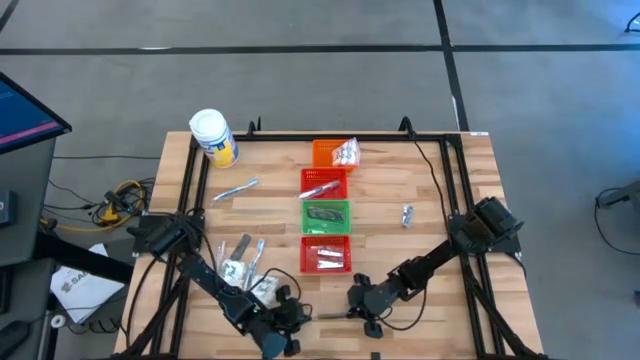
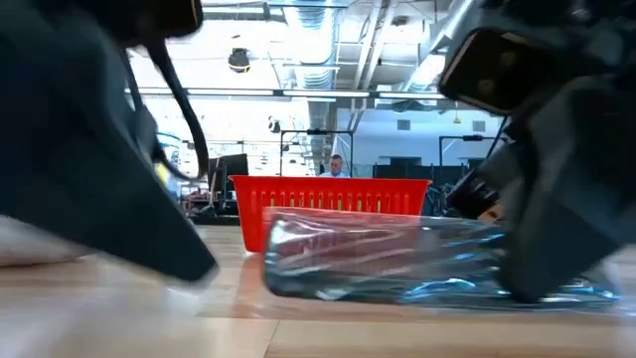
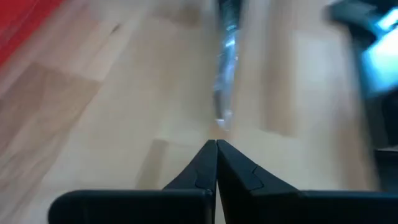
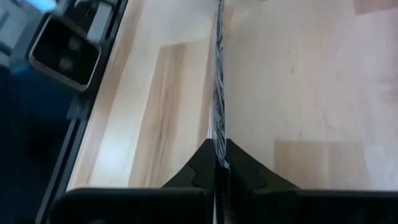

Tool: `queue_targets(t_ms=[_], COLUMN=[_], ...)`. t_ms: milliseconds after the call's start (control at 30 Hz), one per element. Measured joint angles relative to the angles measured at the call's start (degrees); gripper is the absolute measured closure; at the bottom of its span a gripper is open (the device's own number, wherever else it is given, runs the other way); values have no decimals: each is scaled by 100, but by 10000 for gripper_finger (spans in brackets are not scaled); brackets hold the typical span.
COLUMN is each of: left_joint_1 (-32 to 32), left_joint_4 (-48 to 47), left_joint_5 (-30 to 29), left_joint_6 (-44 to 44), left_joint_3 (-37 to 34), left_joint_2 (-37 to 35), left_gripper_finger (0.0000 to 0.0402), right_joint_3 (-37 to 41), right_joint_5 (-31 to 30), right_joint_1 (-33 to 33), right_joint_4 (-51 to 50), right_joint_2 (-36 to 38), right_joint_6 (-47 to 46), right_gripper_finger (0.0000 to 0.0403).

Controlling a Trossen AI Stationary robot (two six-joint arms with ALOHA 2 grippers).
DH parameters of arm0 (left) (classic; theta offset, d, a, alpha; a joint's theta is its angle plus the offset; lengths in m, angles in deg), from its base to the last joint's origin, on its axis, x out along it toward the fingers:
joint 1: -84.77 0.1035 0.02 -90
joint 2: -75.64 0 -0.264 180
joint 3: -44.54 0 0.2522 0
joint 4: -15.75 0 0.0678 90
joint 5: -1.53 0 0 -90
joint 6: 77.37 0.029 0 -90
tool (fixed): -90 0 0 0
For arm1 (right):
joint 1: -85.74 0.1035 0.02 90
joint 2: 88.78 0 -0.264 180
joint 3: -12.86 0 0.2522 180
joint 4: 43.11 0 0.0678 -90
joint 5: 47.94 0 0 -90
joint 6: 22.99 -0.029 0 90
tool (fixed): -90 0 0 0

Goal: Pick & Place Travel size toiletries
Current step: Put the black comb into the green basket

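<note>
At the worktop's (image 1: pixel 440 250) six o'clock edge, a clear-wrapped dark toiletry strip (image 4: pixel 217 93) is being clamped by the right gripper (image 4: pixel 217 163), the left gripper (image 3: pixel 216 152) waiting pressed together alongside; next, a lift toward the green basket is being called for.

Right claw (image 4: pixel 217 163) clamped on thin dark strip (image 4: pixel 218 81), strip edge-on over wooden table (image 4: pixel 298 93).

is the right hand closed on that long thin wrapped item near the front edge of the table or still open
Closed on it. In the right wrist view the right hand pinches the thin wrapped strip, which runs out from between its fingertips along the table.
</note>
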Motion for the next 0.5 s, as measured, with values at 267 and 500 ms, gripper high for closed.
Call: queue_targets(t_ms=[267,500], left_joint_1=[-180,-453], left_joint_4=[-13,-7], left_joint_5=[-644,-1579], left_joint_6=[871,1044], left_joint_3=[1,-627], left_joint_2=[-819,-1710], left_gripper_finger=[402,401], right_joint_3=[-2,-9], right_joint_5=[-70,-76], right_joint_1=[-83,-247], right_joint_4=[-93,-549], right_joint_2=[441,1340], right_joint_6=[354,1046], right_gripper_finger=[398,398])
